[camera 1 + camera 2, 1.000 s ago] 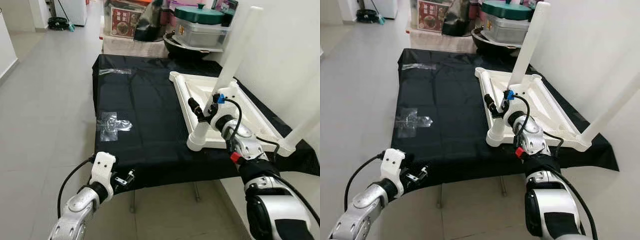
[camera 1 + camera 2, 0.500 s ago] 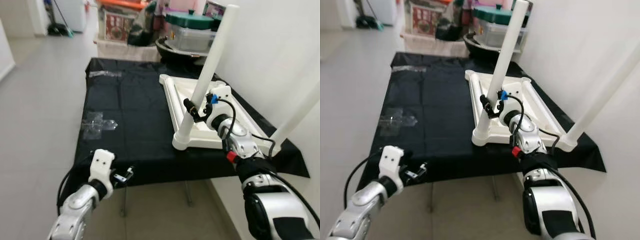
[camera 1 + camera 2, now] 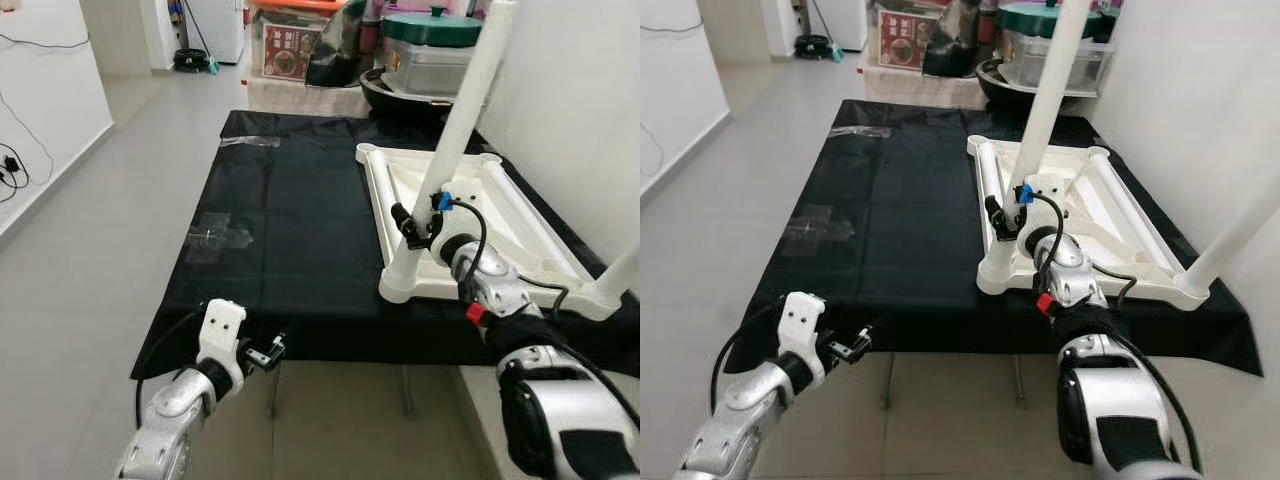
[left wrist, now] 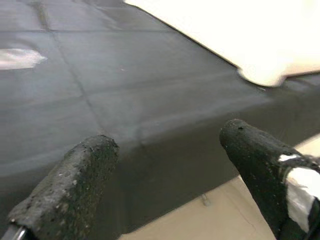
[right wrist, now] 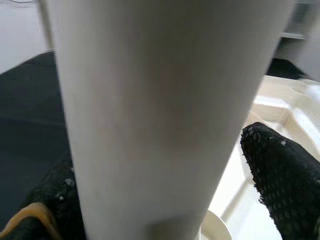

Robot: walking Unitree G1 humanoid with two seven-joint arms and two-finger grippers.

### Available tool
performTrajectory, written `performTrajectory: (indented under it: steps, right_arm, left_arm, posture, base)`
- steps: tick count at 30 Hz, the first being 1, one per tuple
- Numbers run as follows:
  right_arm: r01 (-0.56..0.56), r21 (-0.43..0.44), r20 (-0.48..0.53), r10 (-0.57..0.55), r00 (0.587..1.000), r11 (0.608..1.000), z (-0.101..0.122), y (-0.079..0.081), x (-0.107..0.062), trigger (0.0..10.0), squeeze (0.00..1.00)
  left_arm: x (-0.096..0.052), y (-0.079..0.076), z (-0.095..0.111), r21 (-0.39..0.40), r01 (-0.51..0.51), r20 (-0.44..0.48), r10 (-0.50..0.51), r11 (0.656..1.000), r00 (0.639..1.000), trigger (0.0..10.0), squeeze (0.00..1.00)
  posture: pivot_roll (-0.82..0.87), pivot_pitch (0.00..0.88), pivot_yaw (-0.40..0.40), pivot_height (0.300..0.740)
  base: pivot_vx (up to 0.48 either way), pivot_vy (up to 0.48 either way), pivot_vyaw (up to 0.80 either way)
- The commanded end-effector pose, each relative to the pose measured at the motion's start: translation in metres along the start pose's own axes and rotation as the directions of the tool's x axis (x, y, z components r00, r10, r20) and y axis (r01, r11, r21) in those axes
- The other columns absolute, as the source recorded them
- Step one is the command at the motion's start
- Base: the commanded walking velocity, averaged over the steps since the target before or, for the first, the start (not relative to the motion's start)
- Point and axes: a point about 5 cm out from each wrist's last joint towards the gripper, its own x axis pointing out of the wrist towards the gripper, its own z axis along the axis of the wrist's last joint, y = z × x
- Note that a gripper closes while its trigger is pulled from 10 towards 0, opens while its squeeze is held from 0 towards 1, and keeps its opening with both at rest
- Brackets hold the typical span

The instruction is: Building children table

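From the head, the right gripper (image 3: 418, 226) clasped the white leg (image 3: 455, 140) standing in the upturned tabletop (image 3: 520, 235) on the black cloth (image 3: 290, 230); a crooked push could likely tilt it loose. Left wrist: the left gripper (image 4: 167, 165) hung unclenched, empty, near the cloth's edge. Grey tiled floor (image 3: 110, 230), stacked boxes (image 3: 300, 45) beyond.
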Motion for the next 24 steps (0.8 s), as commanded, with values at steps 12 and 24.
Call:
performTrajectory:
  steps: [12,24]
  right_arm:
    - [0.102,0.150,-0.011,-0.101,0.995,0.983,-0.010,-0.002,-0.002,10.0,0.00]
    - [-0.057,0.102,0.056,0.051,0.997,0.993,0.001,0.014,0.001,10.0,0.00]
  left_arm:
    - [0.000,-0.003,-0.003,-0.023,-0.002,-0.004,0.002,1.000,1.000,10.0,0.00]
    - [0.001,-0.006,-0.006,-0.035,0.006,-0.008,-0.006,0.999,1.000,10.0,0.00]
  posture:
    - [0.05,0.000,-0.161,0.740]
    - [0.05,0.000,-0.166,0.740]
  base:
    - [0.000,-0.331,0.00]
    - [0.000,0.000,0.00]
